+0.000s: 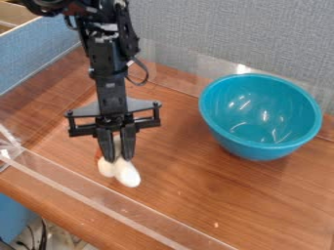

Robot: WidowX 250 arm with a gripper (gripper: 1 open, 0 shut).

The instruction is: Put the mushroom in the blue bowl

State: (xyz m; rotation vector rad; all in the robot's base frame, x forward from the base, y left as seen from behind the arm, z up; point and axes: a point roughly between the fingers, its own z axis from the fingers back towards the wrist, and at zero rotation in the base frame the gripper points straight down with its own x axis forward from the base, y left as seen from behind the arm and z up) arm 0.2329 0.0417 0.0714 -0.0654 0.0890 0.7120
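Observation:
A small cream-white mushroom (121, 172) hangs between the dark fingers of my gripper (117, 158), which points straight down and is shut on it. The mushroom sits just above the wooden table (196, 186), left of centre. The blue bowl (243, 145) is a large, glossy teal bowl standing upright at the right, and nothing shows inside it. The gripper is well to the left of the bowl, with bare table between them.
A cardboard box (19, 37) stands at the back left. A low clear plastic wall (72, 195) runs along the table's front and left edges. A grey panel backs the scene.

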